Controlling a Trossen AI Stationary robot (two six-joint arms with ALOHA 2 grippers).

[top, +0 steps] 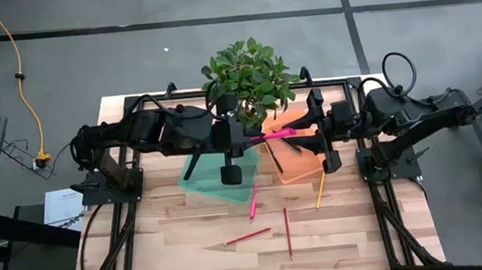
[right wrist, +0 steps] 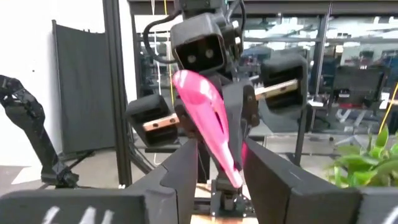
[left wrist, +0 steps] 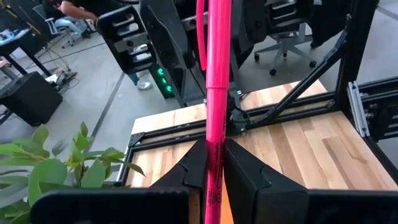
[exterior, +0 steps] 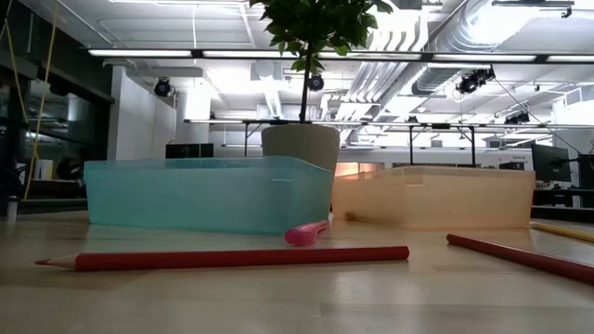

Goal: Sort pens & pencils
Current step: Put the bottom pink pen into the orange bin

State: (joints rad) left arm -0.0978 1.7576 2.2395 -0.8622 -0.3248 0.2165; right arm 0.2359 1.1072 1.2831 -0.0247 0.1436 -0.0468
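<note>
Bright pink, that pen [top: 278,134], held level in the air between the two grippers just in front of the potted plant [top: 249,79]. The left gripper [top: 246,138] has its fingers [left wrist: 249,174] pinched tight on the pen's barrel, and its wrist view shows the pink shaft running straight out from between the pads. The right gripper [top: 310,134] faces it from the other side of the plant, its fingers [right wrist: 280,180] standing apart with the pen's far end [right wrist: 208,121] sitting in the gap, not clearly gripped.

Below the plant sit two trays side by side: a teal tray [top: 214,177] under the left gripper and an orange tray [top: 297,163] under the right, with something dark lying inside it.

Farther from the plant, on the bare wood, lie a second pink pen [top: 253,201] at the teal tray's corner, a yellow pencil [top: 320,191] beside the orange tray, and two red pencils [top: 249,236] [top: 288,231] beyond those.
</note>
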